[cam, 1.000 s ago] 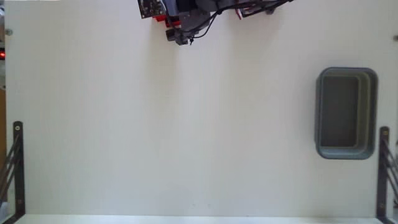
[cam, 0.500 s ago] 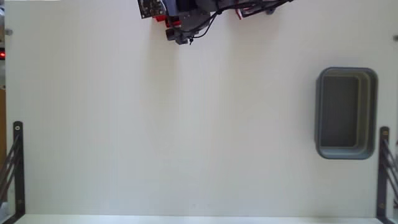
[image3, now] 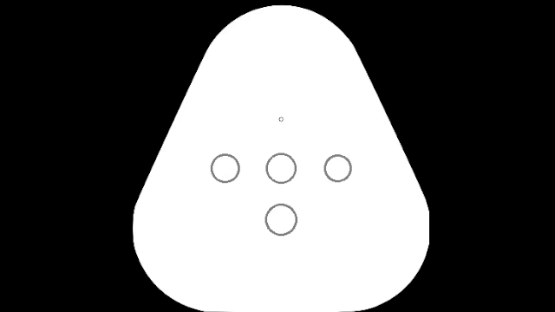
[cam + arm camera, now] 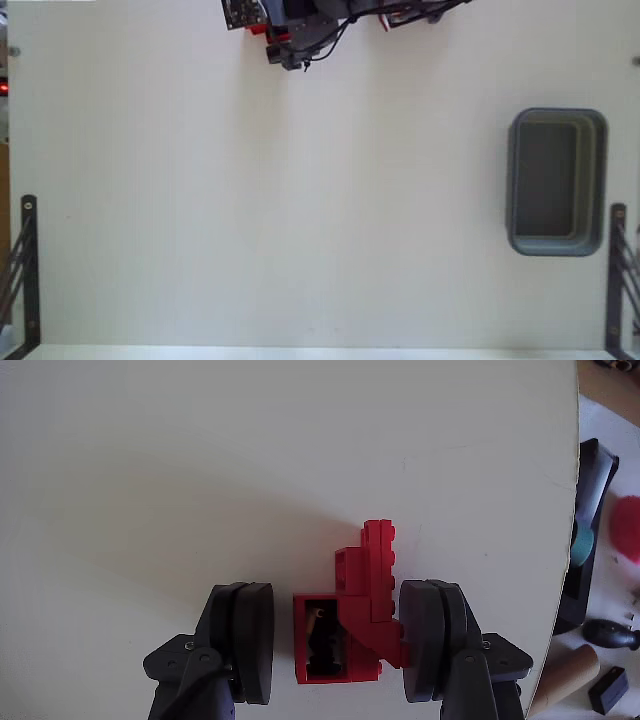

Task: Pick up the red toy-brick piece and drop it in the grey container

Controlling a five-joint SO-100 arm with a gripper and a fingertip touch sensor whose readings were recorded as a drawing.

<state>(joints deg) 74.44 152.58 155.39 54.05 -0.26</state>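
Wrist view has the gripper (image 4: 337, 650) spread open around the red toy-brick piece (image 4: 355, 618), right pad touching, left pad with a gap. I'd close slowly so it doesn't twist. The grey container (image 4: 557, 181) sits at 3 o'clock in the fixed view, well apart.

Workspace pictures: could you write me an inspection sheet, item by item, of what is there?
Surface: pale table, mostly bare.
Job's things: red toy-brick piece lies on the table between the gripper's fingers in the wrist view; grey container stands far to the right in the fixed view, nothing seen inside.
Clutter: nothing seen on the table.
Grippers: gripper open; right pad at the brick, left pad apart from it.
Cables: black wires on the arm at the top edge.
Surroundings: dark metal brackets at both sides; assorted objects beyond the table edge, unclear.
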